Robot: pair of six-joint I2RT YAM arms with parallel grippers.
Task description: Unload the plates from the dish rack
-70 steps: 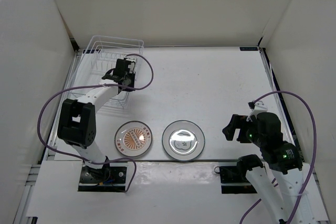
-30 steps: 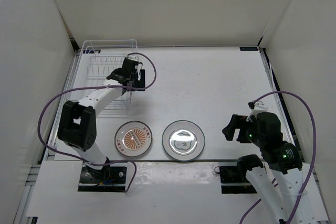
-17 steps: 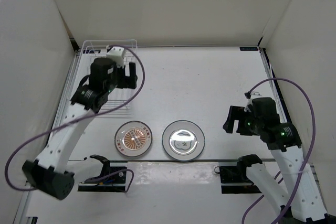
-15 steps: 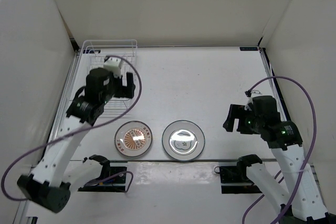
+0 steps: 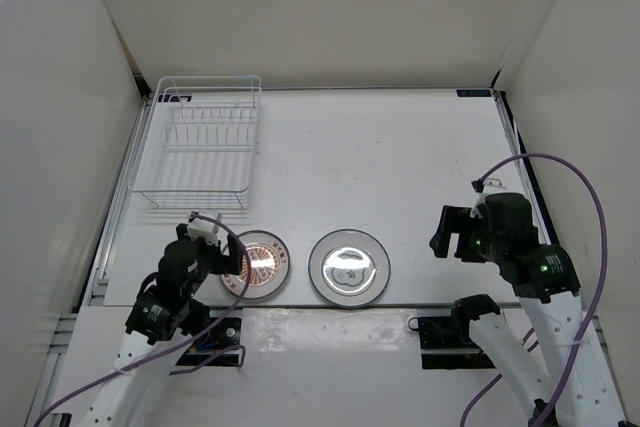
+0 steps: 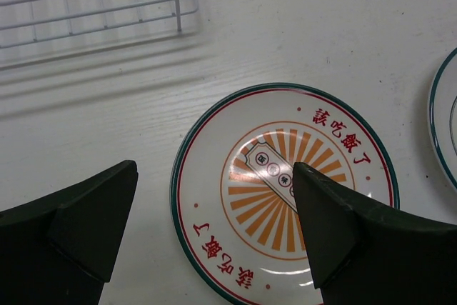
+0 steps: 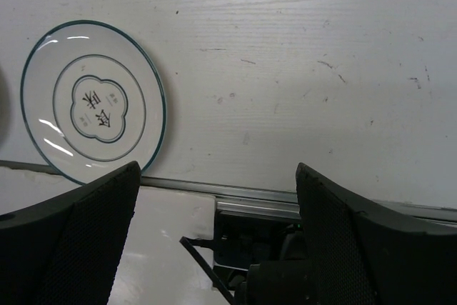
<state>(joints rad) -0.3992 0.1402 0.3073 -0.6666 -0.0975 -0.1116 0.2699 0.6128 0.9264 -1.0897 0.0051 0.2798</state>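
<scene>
- Dish rack [image 5: 197, 142]: white wire, standing at the far left corner of the table [image 5: 400, 167], close to the left wall. Its row of upright prongs shows from above. The left wrist view shows its near corner [image 6: 100, 5] at the top of the picture.
- Sunburst plate [image 5: 266, 263]: lying flat, face up, on the table near the front edge and a small gap away from the rack. It has an orange-brown ray pattern, red characters and a dark green rim line [image 6: 264, 191].
- Grey-white plate [image 5: 349, 267]: lying flat, face up, just right of the sunburst plate. The two rims are close but apart. It is glossy, with a dark rim line and a lobed centre mark [image 7: 93, 101]. Only its left edge [image 6: 446, 126] shows in the left wrist view.
- Left gripper [image 5: 225, 259]: its arm is folded low at the near left. The fingers [image 6: 78, 226] are spread wide, with nothing held. The sunburst plate lies below them, and in the top view the gripper [image 6: 214, 169] overlaps that plate's left edge.
- Right gripper [image 5: 447, 232]: on the right side of the table, well apart from both plates. The fingers [image 7: 78, 226] are spread wide, with nothing held. Bare table near the front edge shows between the fingertips [image 7: 218, 168].
</scene>
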